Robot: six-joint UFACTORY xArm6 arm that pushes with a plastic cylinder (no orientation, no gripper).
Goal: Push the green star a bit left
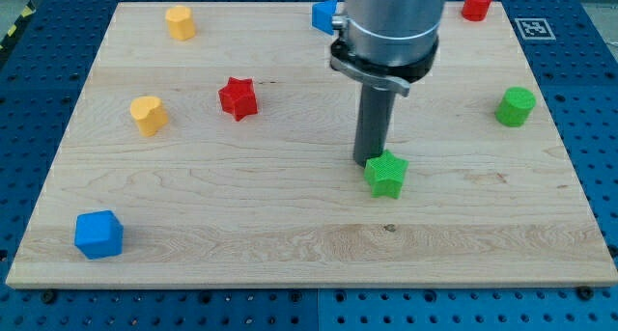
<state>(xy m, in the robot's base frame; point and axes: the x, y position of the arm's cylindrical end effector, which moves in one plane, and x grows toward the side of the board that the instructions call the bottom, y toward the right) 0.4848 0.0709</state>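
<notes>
The green star [386, 174] sits on the wooden board [290, 244] a little right of centre, toward the view's bottom. My tip [371, 163] rests at about the star's 10 o'clock, touching or just beside its upper-left points; the rod carries no jaws, so there is nothing to spread or press together, and it grips nothing.

From the star toward 9 o'clock the board runs bare for a long stretch, all the way to its left edge. Toward 6 o'clock there is a band of bare wood before the bottom edge, and toward 3 o'clock open wood to the right edge.

The red star [238, 97] lies at 10 o'clock, well apart. Farther out near 9 to 10 o'clock stands a yellow block [148, 115], and another yellow block [180, 22] sits near the top edge. A blue block [98, 234] lies at 8 o'clock in the bottom-left corner. A second blue block [324, 14] is partly hidden behind the arm at 11 o'clock. A green cylinder [516, 106] stands at 2 o'clock near the right edge, and a red block [476, 3] at 1 o'clock by the top edge.

A black-and-white square marker [532, 28] lies off the top-right corner; no lettering is readable.
</notes>
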